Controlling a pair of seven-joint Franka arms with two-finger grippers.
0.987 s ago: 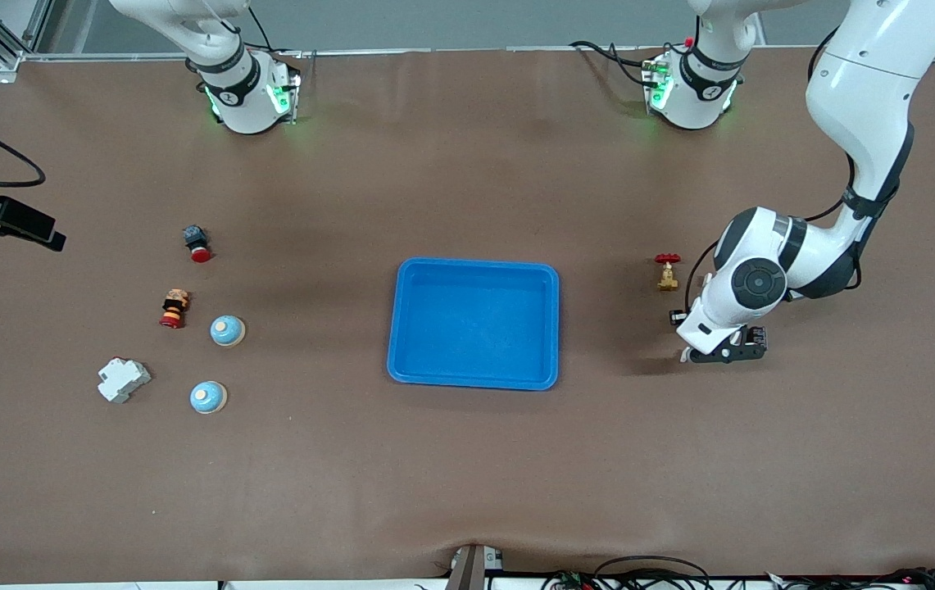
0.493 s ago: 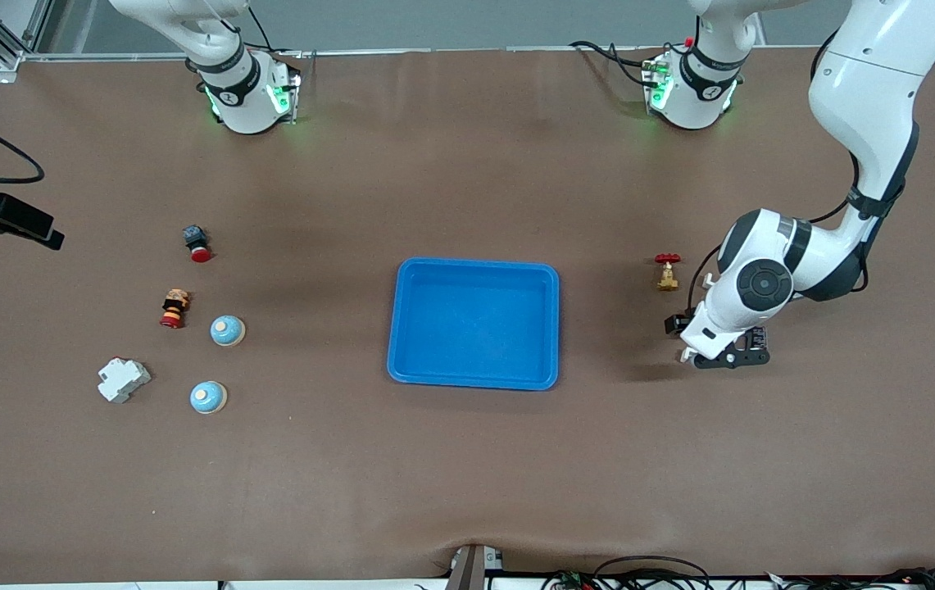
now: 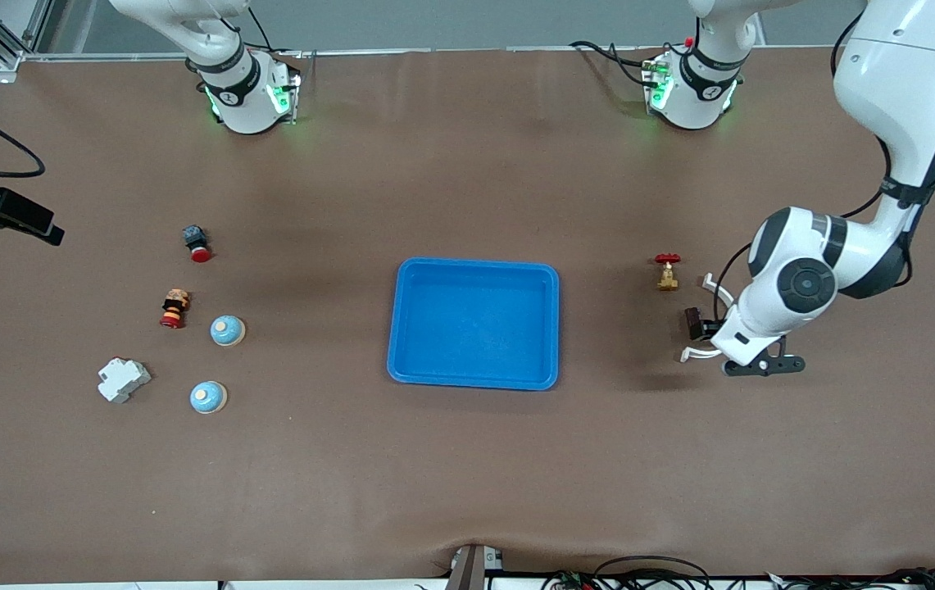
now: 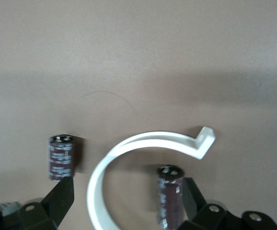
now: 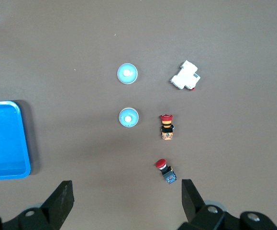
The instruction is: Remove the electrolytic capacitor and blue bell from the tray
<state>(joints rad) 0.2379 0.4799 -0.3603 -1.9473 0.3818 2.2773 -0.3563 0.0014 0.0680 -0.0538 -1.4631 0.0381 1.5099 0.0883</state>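
The tray [image 3: 474, 324] lies empty mid-tabletop [image 3: 467, 475]. Toward the left arm's end from the tray, the left pincer [image 3: 701, 324] gapes wide over two capacitors [image 4: 61, 157], partly hiding them. The right pincer [image 5: 124, 203], spread wide, waits, mostly cut off.

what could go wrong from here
1. The left gripper hangs open just above the table at the left arm's end. One capacitor lies on its side right by a finger and the other capacitor by the second finger, so a sideways move may push one and let it roll.
2. The white curved clip curls around the first capacitor; a nudge could drag both.
The right gripper waits open, high over the right arm's end.
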